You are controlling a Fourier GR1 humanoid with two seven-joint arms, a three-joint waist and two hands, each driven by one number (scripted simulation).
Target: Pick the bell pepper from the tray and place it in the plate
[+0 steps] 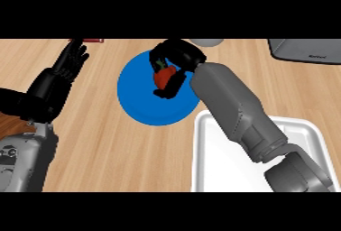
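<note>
A red bell pepper [162,77] with a green stem is held over the blue plate [143,101], which lies on the wooden counter at upper centre. My right hand [177,56] is curled round the pepper and leaves most of it in view. The right forearm runs back across the white tray [206,149] at the lower right; the part of the tray that shows holds nothing. At the left edge my left hand [70,61] rests open, fingers up, apart from the plate.
A grey appliance [306,50] sits at the top right corner. A pale round object [208,42] shows at the top edge behind the right hand. A small red thing [93,40] lies at the top left. Bare wooden counter [120,153] lies between tray and left arm.
</note>
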